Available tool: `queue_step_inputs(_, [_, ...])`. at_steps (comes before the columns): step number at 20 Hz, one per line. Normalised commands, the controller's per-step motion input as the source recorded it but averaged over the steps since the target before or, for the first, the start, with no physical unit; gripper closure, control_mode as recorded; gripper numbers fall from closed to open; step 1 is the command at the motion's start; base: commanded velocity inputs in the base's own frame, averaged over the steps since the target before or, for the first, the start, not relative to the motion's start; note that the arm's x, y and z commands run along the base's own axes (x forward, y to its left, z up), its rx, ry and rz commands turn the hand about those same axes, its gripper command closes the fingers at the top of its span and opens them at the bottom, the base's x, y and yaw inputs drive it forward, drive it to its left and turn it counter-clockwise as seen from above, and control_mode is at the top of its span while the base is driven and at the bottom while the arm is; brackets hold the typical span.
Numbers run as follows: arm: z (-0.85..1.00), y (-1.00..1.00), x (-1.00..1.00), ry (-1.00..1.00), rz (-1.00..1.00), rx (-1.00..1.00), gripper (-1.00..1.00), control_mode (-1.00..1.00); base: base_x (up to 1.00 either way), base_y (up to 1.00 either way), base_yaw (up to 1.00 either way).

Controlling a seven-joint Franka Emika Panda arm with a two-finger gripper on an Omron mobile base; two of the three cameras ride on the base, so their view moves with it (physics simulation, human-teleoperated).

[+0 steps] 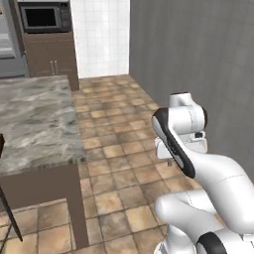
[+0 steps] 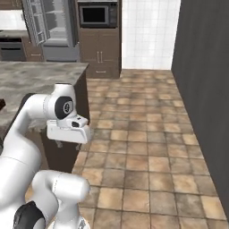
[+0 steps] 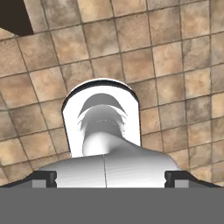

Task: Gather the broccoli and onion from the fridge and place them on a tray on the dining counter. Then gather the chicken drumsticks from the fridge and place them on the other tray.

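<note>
My gripper [image 2: 71, 143] hangs open and empty over the tiled floor, fingers pointing down, beside the near corner of the dining counter [image 2: 40, 74]. In the hand view its fingertips [image 3: 43, 177] stand wide apart with nothing between them. The gripper [image 1: 178, 158] sits on the folded arm at the right, with the marbled dining counter [image 1: 34, 119] to its left. The grey fridge [image 2: 56, 31] stands far back with a door swung open and shelves showing on its inside. A strip of the fridge [image 1: 10, 44] also shows at the far left. Broccoli, onion, drumsticks and trays are out of view.
A dark grey wall [image 2: 205, 89] runs along the right. Brown cabinets with a microwave [image 2: 96, 13] stand beside the fridge. A dark slanted leg [image 1: 10, 218] shows under the counter's near edge. Brown tiled floor [image 2: 143, 134] lies between counter and wall.
</note>
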Motion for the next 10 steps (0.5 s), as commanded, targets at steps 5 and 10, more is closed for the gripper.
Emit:
queue_step_inputs(5, [0.0, 0.0, 0.0, 0.0, 0.0, 0.0, -1.0, 1.0, 0.9, -1.0, 0.14])
queue_step_inputs(10, [0.0, 0.0, 0.0, 0.0, 0.0, 0.0, -1.0, 1.0, 1.0, -1.0, 0.25])
